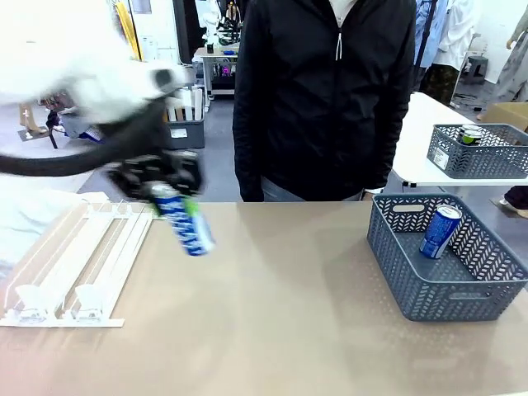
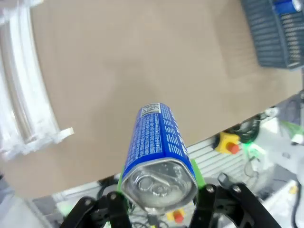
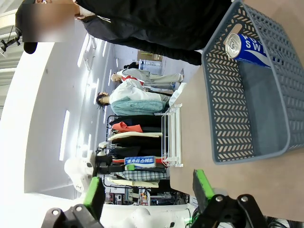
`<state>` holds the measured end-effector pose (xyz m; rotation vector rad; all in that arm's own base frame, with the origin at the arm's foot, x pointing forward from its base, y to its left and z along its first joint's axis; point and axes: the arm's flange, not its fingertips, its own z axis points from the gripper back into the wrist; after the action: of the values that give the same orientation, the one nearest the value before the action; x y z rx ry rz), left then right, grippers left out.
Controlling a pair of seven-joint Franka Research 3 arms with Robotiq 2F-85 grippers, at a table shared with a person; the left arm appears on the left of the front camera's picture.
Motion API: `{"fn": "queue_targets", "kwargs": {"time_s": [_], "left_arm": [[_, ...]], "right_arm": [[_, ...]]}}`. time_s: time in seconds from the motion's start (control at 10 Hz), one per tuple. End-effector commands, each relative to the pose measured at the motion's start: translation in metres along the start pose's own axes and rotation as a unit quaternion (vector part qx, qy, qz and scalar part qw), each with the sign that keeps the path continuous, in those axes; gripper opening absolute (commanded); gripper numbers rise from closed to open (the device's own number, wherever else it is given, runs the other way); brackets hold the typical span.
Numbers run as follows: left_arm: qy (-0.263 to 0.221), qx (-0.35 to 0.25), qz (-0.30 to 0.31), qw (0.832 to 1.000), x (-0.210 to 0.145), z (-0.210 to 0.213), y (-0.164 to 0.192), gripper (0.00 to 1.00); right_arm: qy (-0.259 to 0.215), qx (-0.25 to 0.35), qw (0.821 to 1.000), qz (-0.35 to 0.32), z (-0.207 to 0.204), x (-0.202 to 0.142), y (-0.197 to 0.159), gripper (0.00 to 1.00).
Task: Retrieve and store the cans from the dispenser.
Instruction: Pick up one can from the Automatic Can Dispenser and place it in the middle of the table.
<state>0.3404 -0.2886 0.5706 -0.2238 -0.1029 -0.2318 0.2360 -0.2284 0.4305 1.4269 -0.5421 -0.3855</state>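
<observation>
At the table's left side lay the dispenser [image 1: 78,264], its two white lanes bare of cans from the upper end down to the small end stops. Just to its right and above the tabletop, the left gripper [image 1: 161,186] was clamped on the top end of a blue-and-white can [image 1: 186,224], which hung clear of the table [image 1: 272,313]. The can's long axis was tilted, its silver top up in the jaws and its base pointing down and toward the right side of the table. In the left wrist view the held can [image 2: 159,147] ran straight out along the fingers, pull-tab end nearest the camera, printed base end pointing away over the bare tabletop, with a green pad [image 2: 195,172] pressed against each side.

The risk, as it appeared, lay in the hold itself: a smooth, slim can pinched near one end and carried at a slant could pivot or slip between the pads, and a fast swing across the table would make that more likely. A dropped can could roll off the edge.

A person in a dark jacket [image 1: 326,99] stood at the far side, hands not showing. To the right sat the grey basket [image 1: 450,289], well apart from the held can, with a second can [image 1: 440,232] leaning inside it; a careless lowering could knock against that can or catch the basket's rim. The right gripper [image 3: 149,190] stood open and empty, the basket [image 3: 228,118] ahead of it.
</observation>
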Motion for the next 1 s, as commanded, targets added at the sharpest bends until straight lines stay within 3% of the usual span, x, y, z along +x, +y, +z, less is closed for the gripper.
{"fn": "queue_targets", "kwargs": {"time_s": [0.0,0.2,0.3,0.6,0.9], "left_arm": [[-0.003,0.073,-0.016,0.997,0.047,-0.005,-0.031,0.00],[-0.042,0.136,-0.071,0.987,0.082,-0.065,-0.055,0.00],[-0.018,0.154,-0.080,0.985,0.093,-0.092,-0.055,0.00],[0.049,0.101,-0.062,0.992,0.112,-0.143,-0.049,0.00],[0.074,0.070,-0.096,0.990,0.117,-0.175,-0.053,0.00]], "right_arm": [[0.007,-0.004,1.000,0.013,0.002,-0.001,0.000,1.00],[0.007,-0.004,1.000,0.013,0.002,-0.001,0.000,1.00],[0.007,-0.004,1.000,0.013,0.002,-0.001,0.000,1.00],[0.007,-0.004,1.000,0.013,0.002,-0.001,0.000,1.00],[0.007,-0.004,1.000,0.013,0.002,-0.001,0.000,1.00]]}}
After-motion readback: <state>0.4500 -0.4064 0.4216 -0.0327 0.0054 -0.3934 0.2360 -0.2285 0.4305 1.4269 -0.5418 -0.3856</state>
